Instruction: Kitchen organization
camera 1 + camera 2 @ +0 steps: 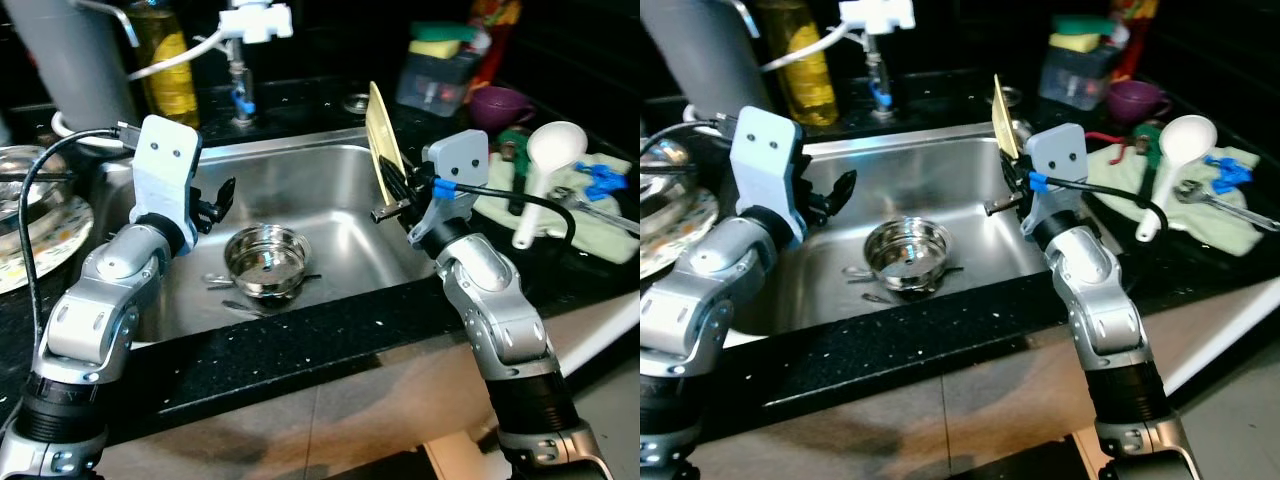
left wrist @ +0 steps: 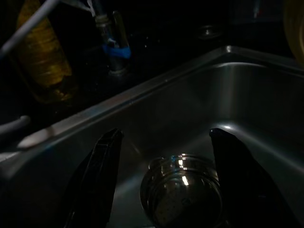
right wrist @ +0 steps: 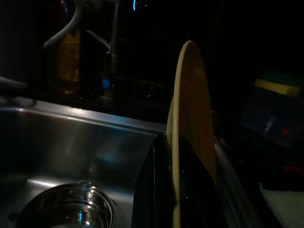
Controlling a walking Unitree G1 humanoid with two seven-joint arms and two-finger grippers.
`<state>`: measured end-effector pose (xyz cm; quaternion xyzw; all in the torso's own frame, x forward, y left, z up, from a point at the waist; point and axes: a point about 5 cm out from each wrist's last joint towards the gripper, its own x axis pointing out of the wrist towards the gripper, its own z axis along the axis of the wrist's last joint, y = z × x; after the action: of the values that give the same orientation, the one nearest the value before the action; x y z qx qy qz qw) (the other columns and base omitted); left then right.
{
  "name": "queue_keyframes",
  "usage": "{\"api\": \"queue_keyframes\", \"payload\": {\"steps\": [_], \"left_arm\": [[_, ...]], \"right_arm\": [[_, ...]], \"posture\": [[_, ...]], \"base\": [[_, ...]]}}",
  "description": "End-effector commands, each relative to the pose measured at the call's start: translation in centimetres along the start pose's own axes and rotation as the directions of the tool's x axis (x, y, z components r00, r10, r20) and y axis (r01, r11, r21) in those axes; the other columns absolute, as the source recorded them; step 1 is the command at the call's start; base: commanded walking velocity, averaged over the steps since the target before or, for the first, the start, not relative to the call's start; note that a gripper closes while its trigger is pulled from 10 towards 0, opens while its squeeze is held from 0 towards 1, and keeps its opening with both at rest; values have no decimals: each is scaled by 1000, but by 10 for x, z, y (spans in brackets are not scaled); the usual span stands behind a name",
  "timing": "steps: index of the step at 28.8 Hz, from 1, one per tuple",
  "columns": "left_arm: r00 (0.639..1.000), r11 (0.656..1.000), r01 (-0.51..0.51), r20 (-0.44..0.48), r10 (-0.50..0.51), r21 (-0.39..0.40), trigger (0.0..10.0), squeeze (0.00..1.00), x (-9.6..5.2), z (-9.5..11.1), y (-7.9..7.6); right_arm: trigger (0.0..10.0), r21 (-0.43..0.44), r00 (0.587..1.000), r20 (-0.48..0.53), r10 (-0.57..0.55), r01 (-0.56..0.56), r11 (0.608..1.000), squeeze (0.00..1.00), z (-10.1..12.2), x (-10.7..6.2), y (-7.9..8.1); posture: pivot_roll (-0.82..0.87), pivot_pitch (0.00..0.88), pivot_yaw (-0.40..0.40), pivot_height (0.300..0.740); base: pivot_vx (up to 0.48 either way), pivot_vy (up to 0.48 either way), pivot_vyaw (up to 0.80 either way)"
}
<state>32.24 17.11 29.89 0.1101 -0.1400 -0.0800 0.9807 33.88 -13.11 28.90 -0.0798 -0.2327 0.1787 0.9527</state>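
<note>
sink point(image 1: 300, 165): steel bowl point(image 1: 266, 260) was seen on its floor | plate point(image 1: 384, 135): held upright on edge over the sink's right side, pinched by right gripper point(image 1: 400, 195); should be kept vertical, rim cleared | left gripper point(image 1: 215, 205): spread wide, empty, above the bowl

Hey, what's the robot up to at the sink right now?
The robot stands at a steel sink. Its right claw is shut on a yellow plate, holding it on edge above the sink's right side. Its left claw hangs open over the basin, above a small steel pot that sits on the sink floor among some cutlery. A white ladle lies on a cloth on the counter to the right.
</note>
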Motion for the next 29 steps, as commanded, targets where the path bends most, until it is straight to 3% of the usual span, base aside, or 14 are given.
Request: {"api": "queue_keyframes", "payload": {"steps": [1,5,7,11,17,19,20,22,25,26,29], "left_arm": [[1000,999,8,-3,-8,35,10000,0,1,0,4],[1000,996,25,-7,-24,81,10000,0,2,2,12],[999,990,50,7,-51,133,10000,0,3,8,18],[998,987,62,12,-65,148,10000,0,3,12,20],[982,957,184,6,-190,224,10000,0,7,27,27],[950,914,310,-42,-310,262,10000,0,6,31,25],[950,914,310,-42,-310,262,10000,0,6,31,25],[904,849,426,-112,-413,311,10000,0,3,31,22],[755,655,656,-315,-576,375,10000,0,-16,26,18],[718,616,696,-361,-595,370,10000,0,-21,25,18],[682,579,732,-412,-605,360,10000,0,-26,23,20]], "right_arm": [[10000,-9,999,14,33,-33,999,0,2,5,5],[10000,-42,996,29,88,-87,995,0,3,17,12],[10000,-53,994,23,106,-104,993,0,-2,30,11],[10000,-48,994,14,108,-107,993,0,-5,35,10],[10000,-64,985,-58,164,-167,984,0,-15,56,8],[10000,-13,956,-169,238,-244,970,0,-31,61,13],[10000,-13,956,-169,238,-244,970,0,-31,61,13],[10000,20,923,-245,298,-302,953,0,-43,62,17],[10000,4,849,-356,390,-416,909,0,-66,55,30],[10000,9,828,-372,419,-448,894,0,-70,53,35],[10000,14,797,-393,459,-494,869,0,-76,50,41]], "posture": [[-41,220,-62,740],[-41,238,-60,740],[-32,257,-62,740],[-25,263,-62,740],[-2,273,-65,740],[2,273,-57,740],[2,273,-57,740],[5,269,-51,740],[7,266,-45,740],[7,266,-45,740],[10,265,-44,740]], "base": [[0,0,0],[0,0,0],[0,0,0],[0,0,0],[0,0,0],[0,0,0],[0,0,0],[0,0,0],[0,0,0],[0,0,0],[0,0,0]]}}
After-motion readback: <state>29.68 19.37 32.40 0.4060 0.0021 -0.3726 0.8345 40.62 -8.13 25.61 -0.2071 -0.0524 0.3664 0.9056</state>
